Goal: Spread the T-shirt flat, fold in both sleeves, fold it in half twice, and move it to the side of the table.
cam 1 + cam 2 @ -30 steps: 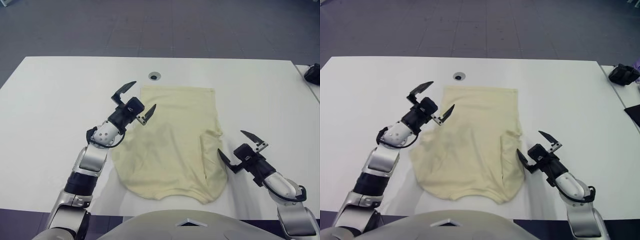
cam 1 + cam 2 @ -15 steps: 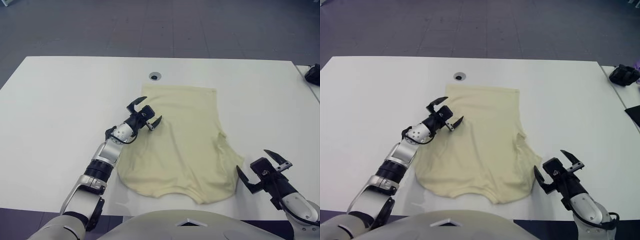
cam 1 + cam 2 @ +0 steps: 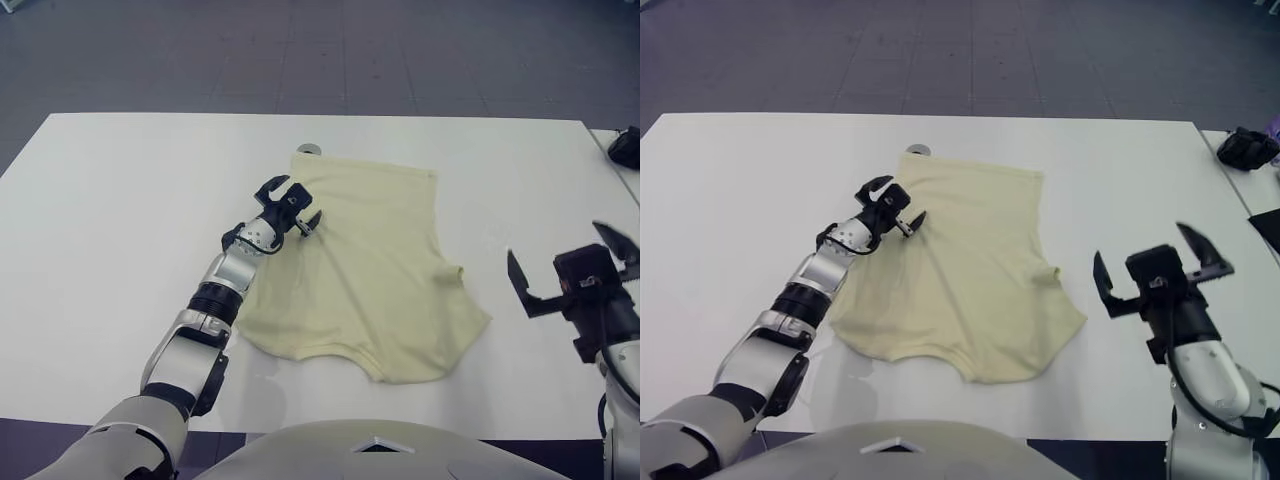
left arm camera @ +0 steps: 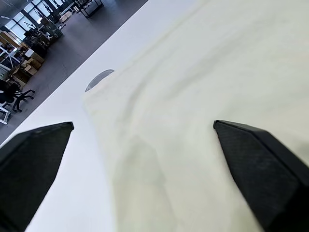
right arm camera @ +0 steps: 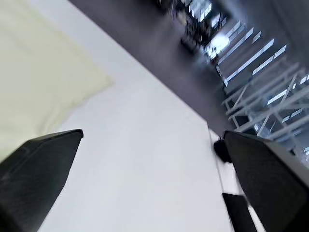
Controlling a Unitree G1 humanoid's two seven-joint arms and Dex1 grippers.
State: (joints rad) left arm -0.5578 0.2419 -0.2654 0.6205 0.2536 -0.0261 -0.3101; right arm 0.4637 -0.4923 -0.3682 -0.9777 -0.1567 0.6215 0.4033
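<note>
White desk (image 3: 100, 250) holds the cream T-shirt (image 3: 385, 270) mid-frame, lengthwise up-frame; the left gripper (image 3: 291, 205), jaws wide, is over its upper-left edge, the right gripper (image 3: 565, 260), jaws wide, well apart at right.

Grey tiled floor (image 3: 330, 50) beyond table

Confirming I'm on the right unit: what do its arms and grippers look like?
The left arm and right arm have silver-grey shells with black joint bands. The left gripper and right gripper are black, each with two flat, pointed black fingers. A thin black cable loops at the left wrist.
</note>
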